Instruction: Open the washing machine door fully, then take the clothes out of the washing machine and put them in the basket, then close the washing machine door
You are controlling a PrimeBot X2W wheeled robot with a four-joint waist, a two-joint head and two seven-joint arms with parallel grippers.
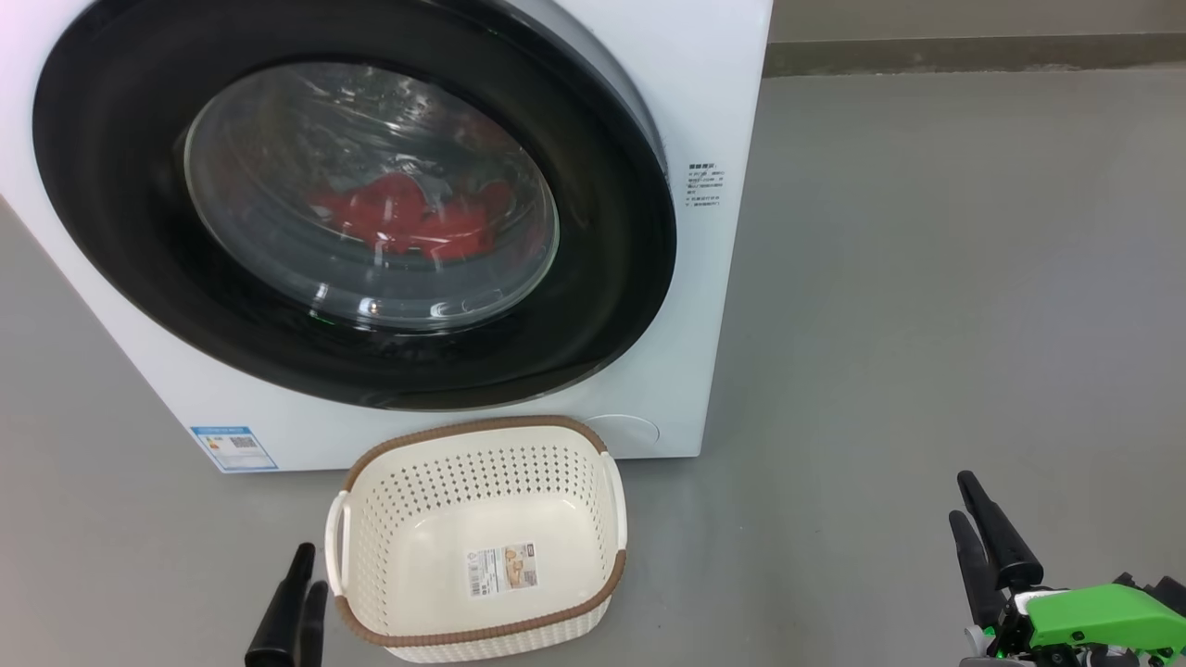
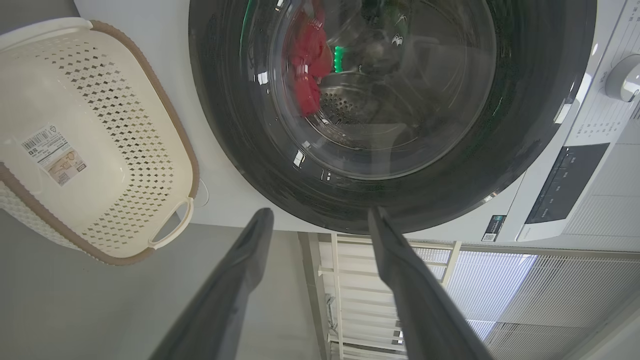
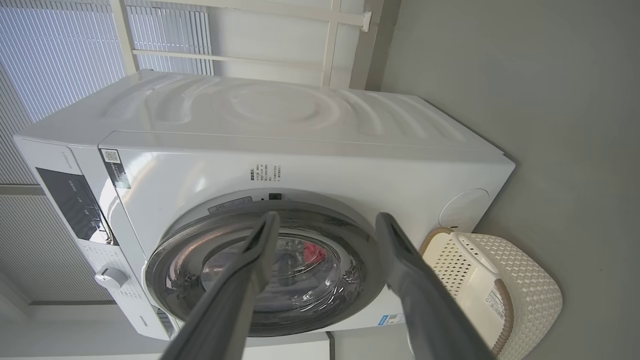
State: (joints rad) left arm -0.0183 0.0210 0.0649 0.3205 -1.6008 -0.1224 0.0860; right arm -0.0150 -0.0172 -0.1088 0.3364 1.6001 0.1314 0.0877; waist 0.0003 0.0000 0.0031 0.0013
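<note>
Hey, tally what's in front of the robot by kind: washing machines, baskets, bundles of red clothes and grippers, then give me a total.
washing machine: 1
basket: 1
bundle of red clothes, seen through the door glass: 1
grippers: 2, the left gripper and the right gripper
Total: 5

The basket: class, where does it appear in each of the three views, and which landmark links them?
Head view: the basket sits bottom centre, below the washing machine door.
Left wrist view: basket at the left edge.
Right wrist view: basket at the lower right.
Shared landmark: the door's glass window.
</note>
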